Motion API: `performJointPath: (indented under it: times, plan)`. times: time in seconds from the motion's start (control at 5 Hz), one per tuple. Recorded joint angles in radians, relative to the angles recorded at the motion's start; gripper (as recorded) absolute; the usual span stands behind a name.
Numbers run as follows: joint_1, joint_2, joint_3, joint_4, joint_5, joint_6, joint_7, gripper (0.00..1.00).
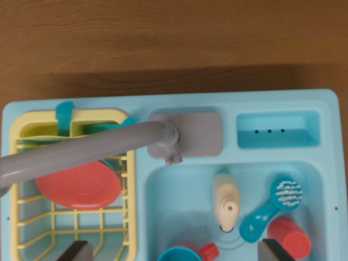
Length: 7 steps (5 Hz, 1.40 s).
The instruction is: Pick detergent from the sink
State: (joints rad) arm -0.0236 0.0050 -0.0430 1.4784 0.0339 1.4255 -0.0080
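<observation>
In the wrist view we look straight down on a light blue toy sink unit (326,109) standing on a wooden bench (163,38). Our end effector (173,251) shows only as two dark fingertips at the bottom edge of the picture, one over the yellow dish rack (22,163) and one at the basin's near right; they stand well apart with nothing between them.

The detergent (225,198), a cream bottle with a nozzle cap, lies in the sink basin (163,190) near its middle, its nozzle toward the basin's near edge, over the drain ring. Just beside it on the wrist view's right lies a blue scrub brush (272,209), close but not clearly touching. A red cup (289,236) sits in the basin's near right corner, and a blue cup (179,254) with a small red piece (209,251) sits at the near edge. The grey faucet (81,149) swings left over the rack, where a red plate (79,185) stands.

We judge the step in hand is the approach. To do it well, we should centre over the bottle's body rather than its narrow cap, turn the wrist so the fingers close across the bottle's width, and come down so the right fingertip lands between bottle and brush handle without nudging either. The faucet is clear of this path.
</observation>
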Motion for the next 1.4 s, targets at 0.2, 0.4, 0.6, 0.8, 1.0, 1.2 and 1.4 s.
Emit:
performJointPath:
  times: [0.2, 0.4, 0.6, 0.8, 1.0, 1.2, 1.4]
  plan:
    - [-0.003, 0.009, -0.003, -0.028, 0.003, -0.037, -0.011, 0.0]
    - [-0.003, 0.009, -0.003, -0.028, 0.003, -0.037, -0.011, 0.0]
    - [-0.0063, 0.02, -0.006, -0.059, 0.0062, -0.077, -0.023, 0.0]
    - [-0.0063, 0.02, -0.006, -0.059, 0.0062, -0.077, -0.023, 0.0]
    - [-0.0098, 0.031, -0.009, -0.092, 0.0096, -0.121, -0.035, 0.0]
    - [-0.0098, 0.031, -0.009, -0.092, 0.0096, -0.121, -0.035, 0.0]
    - [-0.0134, 0.042, -0.012, -0.127, 0.0132, -0.165, -0.048, 0.0]
